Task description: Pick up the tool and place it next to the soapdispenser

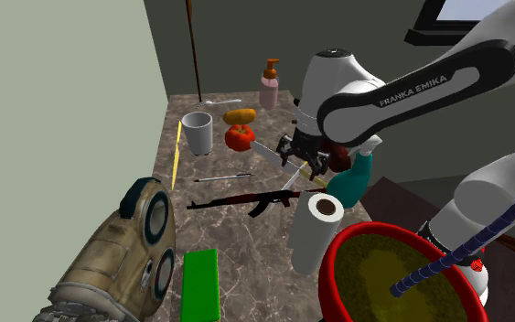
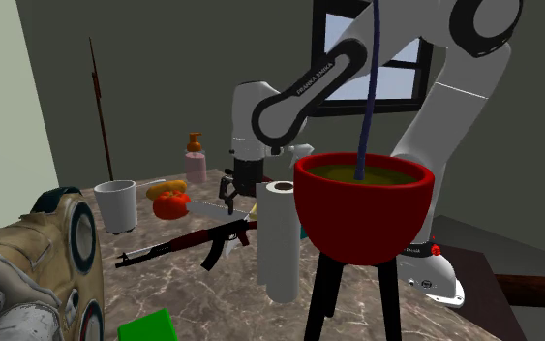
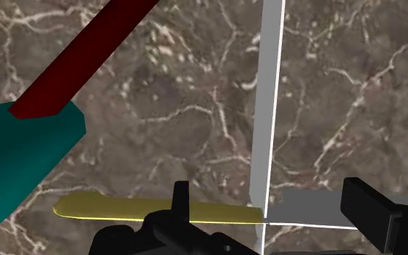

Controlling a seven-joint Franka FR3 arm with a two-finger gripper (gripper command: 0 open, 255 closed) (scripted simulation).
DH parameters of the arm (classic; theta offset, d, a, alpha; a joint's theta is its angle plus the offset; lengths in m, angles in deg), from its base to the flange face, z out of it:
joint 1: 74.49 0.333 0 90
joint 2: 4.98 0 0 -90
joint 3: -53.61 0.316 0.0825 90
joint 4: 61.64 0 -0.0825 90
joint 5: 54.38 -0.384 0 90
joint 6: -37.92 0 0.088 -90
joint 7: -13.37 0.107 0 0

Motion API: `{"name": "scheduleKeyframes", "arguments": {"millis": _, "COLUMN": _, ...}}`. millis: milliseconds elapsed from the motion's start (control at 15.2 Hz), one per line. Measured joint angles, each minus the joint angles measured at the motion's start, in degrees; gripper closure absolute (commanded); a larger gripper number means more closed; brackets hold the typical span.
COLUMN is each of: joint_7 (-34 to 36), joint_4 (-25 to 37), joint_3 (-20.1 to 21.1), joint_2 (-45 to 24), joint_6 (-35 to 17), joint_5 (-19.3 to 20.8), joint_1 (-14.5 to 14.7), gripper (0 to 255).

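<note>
On the marbled worktop [image 1: 246, 240], one white cup [image 1: 197, 132], one tomato [image 1: 239, 137] and one pink soap dispenser [image 1: 269, 85] stand left of the single black tool [image 1: 303, 166], its fingers spread wide over one yellow-handled knife [image 1: 268, 152], apparently not gripping it, one teal spray bottle [image 1: 348, 186] just beside.

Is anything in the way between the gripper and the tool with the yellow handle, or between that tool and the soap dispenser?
Nothing visible does. The open gripper hangs directly over the tool. Toward the soap dispenser the countertop looks bare; the tomato sits off that line, to the shoulder view's left.
</note>
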Motion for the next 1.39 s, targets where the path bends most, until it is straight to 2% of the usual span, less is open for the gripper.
{"name": "scheduleKeyframes", "arguments": {"millis": 330, "joint_7": 1.7, "joint_4": -0.9, "joint_3": 1.9, "joint_2": -3.5, "joint_6": -4.9, "joint_5": 1.3, "joint_1": -1.1, "gripper": 0}}
{"name": "scheduleKeyframes", "arguments": {"millis": 726, "joint_7": 2.3, "joint_4": -0.5, "joint_3": 2.3, "joint_2": -4.3, "joint_6": -5.8, "joint_5": 1.9, "joint_1": -1.5, "gripper": 0}}
{"name": "scheduleKeyframes", "arguments": {"millis": 792, "joint_7": 2.3, "joint_4": -0.5, "joint_3": 2.3, "joint_2": -4.5, "joint_6": -6.0, "joint_5": 2.0, "joint_1": -1.6, "gripper": 255}}
{"name": "scheduleKeyframes", "arguments": {"millis": 1386, "joint_7": 3.1, "joint_4": -0.1, "joint_3": 3.0, "joint_2": -5.4, "joint_6": -6.5, "joint_5": 2.7, "joint_1": -2.0, "gripper": 255}}
